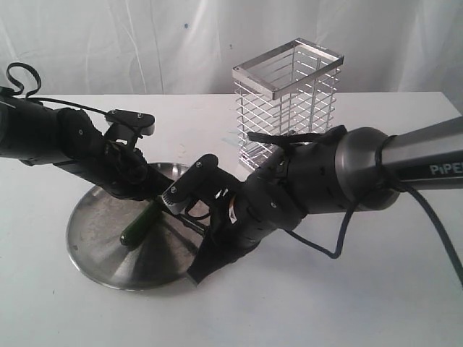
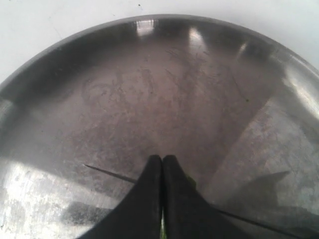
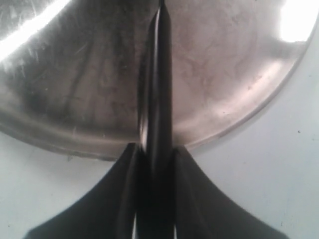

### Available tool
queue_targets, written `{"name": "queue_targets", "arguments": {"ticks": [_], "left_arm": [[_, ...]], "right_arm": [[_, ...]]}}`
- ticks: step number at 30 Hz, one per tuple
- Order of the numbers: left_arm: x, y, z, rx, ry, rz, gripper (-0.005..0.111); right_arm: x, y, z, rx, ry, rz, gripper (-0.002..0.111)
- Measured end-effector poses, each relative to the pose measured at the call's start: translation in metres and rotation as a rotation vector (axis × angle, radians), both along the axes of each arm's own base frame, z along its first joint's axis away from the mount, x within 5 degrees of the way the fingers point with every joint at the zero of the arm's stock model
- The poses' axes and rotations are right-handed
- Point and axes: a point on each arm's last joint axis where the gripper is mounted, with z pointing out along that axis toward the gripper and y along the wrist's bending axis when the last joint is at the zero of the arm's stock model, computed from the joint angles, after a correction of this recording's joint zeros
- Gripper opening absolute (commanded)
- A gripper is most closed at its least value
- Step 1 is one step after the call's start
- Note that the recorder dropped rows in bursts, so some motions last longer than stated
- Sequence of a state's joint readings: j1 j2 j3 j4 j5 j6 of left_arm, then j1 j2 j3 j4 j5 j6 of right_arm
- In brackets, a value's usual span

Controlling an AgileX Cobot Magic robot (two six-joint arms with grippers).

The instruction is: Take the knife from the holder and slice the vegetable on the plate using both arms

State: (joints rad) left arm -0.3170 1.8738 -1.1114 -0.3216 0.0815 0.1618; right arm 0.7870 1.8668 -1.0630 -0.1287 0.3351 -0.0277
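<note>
Slicing stage: right fingers [image 3: 115, 199] clamp the slim black knife [image 3: 157, 74] over the round steel plate [image 1: 94, 253]. Left fingers [image 2: 144, 199], pressed together, touch the dark-green vegetable [image 1: 141, 225] on it. Next, probably: lower the blade across it.

The plate [image 1: 101, 238] is scuffed shiny metal, the vegetable [image 1: 141, 225] glossy, the holder [image 1: 286, 108] polished wire.

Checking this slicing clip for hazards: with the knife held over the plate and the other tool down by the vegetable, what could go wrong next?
1. The left tool is shut with its fingers together, so the vegetable seems at most pressed, not clamped; it might roll on the shiny plate.
2. The knife in the right tool runs close by the left tool, so a cut could strike it.
</note>
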Motion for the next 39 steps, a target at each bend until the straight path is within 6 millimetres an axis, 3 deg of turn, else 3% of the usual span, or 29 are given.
{"name": "queue_targets", "arguments": {"ticks": [15, 20, 23, 32, 39], "left_arm": [[-0.001, 0.0, 0.001, 0.011, 0.008, -0.015, 0.0], [-0.006, 0.002, 0.027, 0.019, -0.062, -0.041, 0.0], [-0.005, 0.003, 0.03, 0.026, -0.087, -0.044, 0.0], [0.01, 0.002, -0.019, 0.08, -0.054, -0.044, 0.0], [0.01, 0.002, -0.014, 0.082, -0.067, -0.05, 0.0]], "right_arm": [[0.019, 0.018, -0.011, -0.025, 0.016, -0.001, 0.0], [0.019, 0.018, -0.012, -0.028, 0.019, -0.001, 0.0], [0.019, 0.018, -0.012, -0.03, 0.02, -0.002, 0.0], [0.018, 0.017, -0.013, -0.037, 0.026, -0.003, 0.0], [0.018, 0.017, -0.013, -0.043, 0.033, -0.004, 0.0]]}}
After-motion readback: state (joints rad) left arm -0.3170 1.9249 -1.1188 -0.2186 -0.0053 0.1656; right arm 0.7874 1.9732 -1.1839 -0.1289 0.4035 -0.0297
